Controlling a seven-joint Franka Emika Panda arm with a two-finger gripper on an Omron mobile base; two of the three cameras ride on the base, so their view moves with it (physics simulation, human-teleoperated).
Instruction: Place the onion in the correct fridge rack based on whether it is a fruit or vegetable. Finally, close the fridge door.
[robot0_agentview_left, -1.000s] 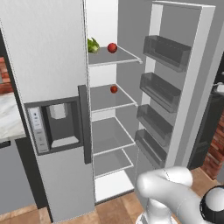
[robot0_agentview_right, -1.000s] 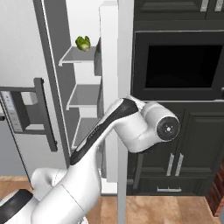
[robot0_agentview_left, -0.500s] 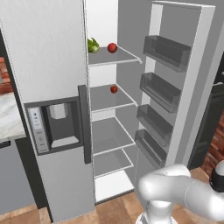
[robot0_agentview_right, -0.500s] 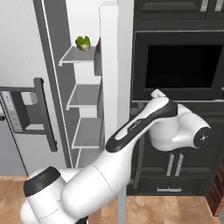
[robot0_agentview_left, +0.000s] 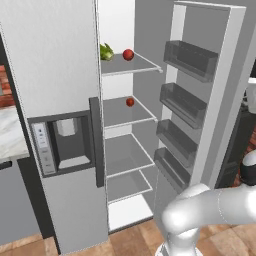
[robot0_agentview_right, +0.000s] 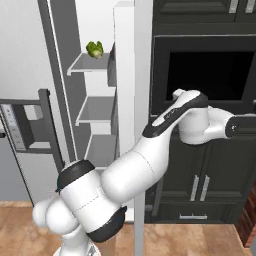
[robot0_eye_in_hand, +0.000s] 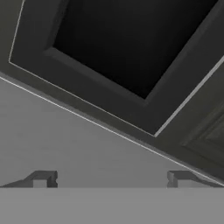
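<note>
Claw (robot0_eye_in_hand: 112, 179) spread empty by oven, onion (robot0_agentview_left: 128, 54) far off on fridge rack (robot0_agentview_left: 137, 65)

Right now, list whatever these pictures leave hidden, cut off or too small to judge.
- Left base view: the green item beside the onion is partly behind the left door, so its kind is unclear.
- Left base view: the red ball on the lower shelf is too small to identify.
- Right base view: the arm's wrist mostly hides the tool.
- Fridge door: its outer face is turned away.

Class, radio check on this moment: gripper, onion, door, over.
Gripper open, empty. Onion on the top fridge rack beside a green vegetable. Fridge door wide open.
</note>
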